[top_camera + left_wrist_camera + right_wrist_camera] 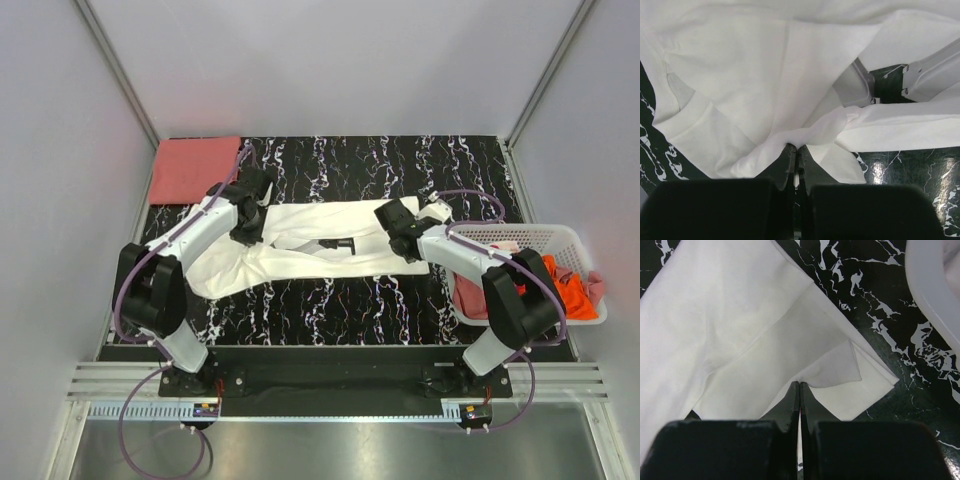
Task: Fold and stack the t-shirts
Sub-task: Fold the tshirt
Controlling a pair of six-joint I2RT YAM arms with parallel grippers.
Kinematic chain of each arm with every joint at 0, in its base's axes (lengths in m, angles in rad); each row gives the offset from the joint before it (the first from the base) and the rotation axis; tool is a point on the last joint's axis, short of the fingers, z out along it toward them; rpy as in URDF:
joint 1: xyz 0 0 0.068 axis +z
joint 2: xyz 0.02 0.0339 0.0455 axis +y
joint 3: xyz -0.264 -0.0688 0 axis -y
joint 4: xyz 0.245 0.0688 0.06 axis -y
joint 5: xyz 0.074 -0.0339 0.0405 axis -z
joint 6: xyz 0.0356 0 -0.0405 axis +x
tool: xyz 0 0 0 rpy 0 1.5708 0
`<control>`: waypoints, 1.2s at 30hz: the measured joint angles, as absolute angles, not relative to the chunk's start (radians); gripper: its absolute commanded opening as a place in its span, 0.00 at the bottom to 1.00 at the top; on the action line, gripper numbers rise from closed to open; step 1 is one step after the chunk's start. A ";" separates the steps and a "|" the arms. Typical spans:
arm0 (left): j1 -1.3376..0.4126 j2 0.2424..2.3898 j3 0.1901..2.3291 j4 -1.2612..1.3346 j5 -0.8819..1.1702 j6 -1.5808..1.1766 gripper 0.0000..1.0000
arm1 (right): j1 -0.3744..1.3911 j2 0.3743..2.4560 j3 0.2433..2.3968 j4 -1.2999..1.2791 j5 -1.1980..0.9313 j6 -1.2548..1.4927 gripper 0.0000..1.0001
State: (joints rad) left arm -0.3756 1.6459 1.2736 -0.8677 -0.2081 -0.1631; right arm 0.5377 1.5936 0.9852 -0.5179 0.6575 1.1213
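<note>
The cream-white t-shirt (320, 240) lies spread across the middle of the black marbled table, partly folded. My left gripper (248, 222) is shut on its left end; in the left wrist view the jaws (796, 147) pinch a bunched fold of the white cloth (755, 85). My right gripper (400, 238) is shut on the shirt's right edge; in the right wrist view the jaws (800, 384) pinch a cloth layer (740, 325) near a corner. A folded salmon-pink t-shirt (195, 168) lies at the far left corner. Orange (565, 285) and pink (470, 295) shirts sit in the basket.
The white slatted basket (545, 235) stands at the right table edge, close to my right arm; its rim shows in the right wrist view (935, 285). White walls enclose the table on three sides. A flat grey object partly under the shirt shows in the left wrist view.
</note>
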 measured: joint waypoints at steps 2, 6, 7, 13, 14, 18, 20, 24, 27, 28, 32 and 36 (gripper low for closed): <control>-0.376 1.658 1.290 -0.864 -0.205 -0.161 0.00 | 0.532 1.607 1.002 -0.516 0.651 1.110 0.00; -0.374 1.682 1.308 -0.867 -0.205 -0.156 0.00 | 0.518 1.634 1.020 -0.512 0.642 1.089 0.00; -0.371 1.690 1.312 -0.867 -0.205 -0.155 0.00 | 0.515 1.640 1.021 -0.511 0.643 1.086 0.00; -0.359 1.746 1.353 -0.871 -0.206 -0.154 0.00 | 0.498 1.677 1.029 -0.512 0.643 1.057 0.00; -0.358 1.753 1.359 -0.873 -0.206 -0.154 0.00 | 0.496 1.681 1.031 -0.512 0.643 1.053 0.00; -0.356 1.786 1.389 -0.874 -0.206 -0.152 0.00 | 0.493 1.692 1.045 -0.512 0.643 1.038 0.00; -0.355 1.797 1.399 -0.875 -0.206 -0.149 0.00 | 0.492 1.695 1.058 -0.512 0.645 1.031 0.00; -0.355 1.804 1.418 -0.886 -0.210 -0.146 0.00 | 0.491 1.697 1.077 -0.511 0.646 1.016 0.00; -0.355 1.804 1.439 -0.894 -0.213 -0.142 0.00 | 0.490 1.697 1.088 -0.512 0.646 1.003 0.00; -0.355 1.804 1.446 -0.893 -0.213 -0.141 0.00 | 0.490 1.697 1.090 -0.512 0.647 1.000 0.00; -0.355 1.810 1.464 -0.896 -0.215 -0.137 0.00 | 0.490 1.712 1.106 -0.512 0.657 0.989 0.00; -0.355 1.843 1.476 -0.897 -0.219 -0.134 0.00 | 0.485 1.742 1.113 -0.511 0.662 0.981 0.00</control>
